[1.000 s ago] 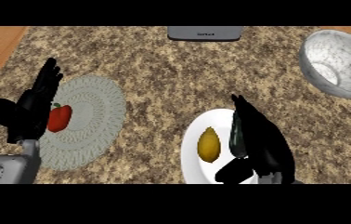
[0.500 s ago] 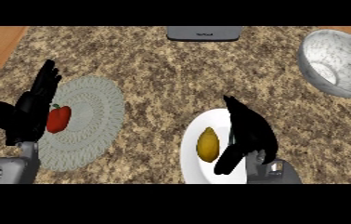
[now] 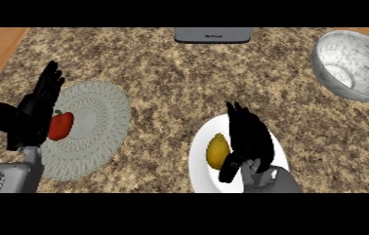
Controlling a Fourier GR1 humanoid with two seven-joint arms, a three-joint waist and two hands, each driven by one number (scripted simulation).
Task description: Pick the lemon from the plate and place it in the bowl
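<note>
Lemon [image 3: 217, 151] lay on the white plate [image 3: 202, 168] in the lower right of the frame, a little left of the plate's middle, its long axis running roughly up and down. Right beside it, on its right, the right hand [image 3: 251, 139] stood over the same plate with its fingers [image 3: 241, 118] stretched long and close together, pointing toward the upper left, and its thumb [image 3: 231, 168] angled down toward the lower end of the fruit. The fingers were straight rather than curled and were not wrapped round the lemon; whether the thumb actually touched the fruit could not be told. The grey forearm [image 3: 277, 183] came in from the lower edge under the hand.

At the upper right edge of the frame sat the speckled white bowl [image 3: 344, 66], tipped so its hollow faced the view, well apart from the plate and holding nothing visible.

On the left side lay a round, pale woven mat [image 3: 97, 127] with a red pepper [image 3: 60, 125] on its left part. The left hand [image 3: 36, 109] showed at the left edge, fingers straight and pointing up, overlapping the mat's left rim just beside the pepper, resting and holding nothing.

A dark grey flat device [image 3: 213, 34] sat at the top centre, on the brown granite counter [image 3: 180, 78].
</note>
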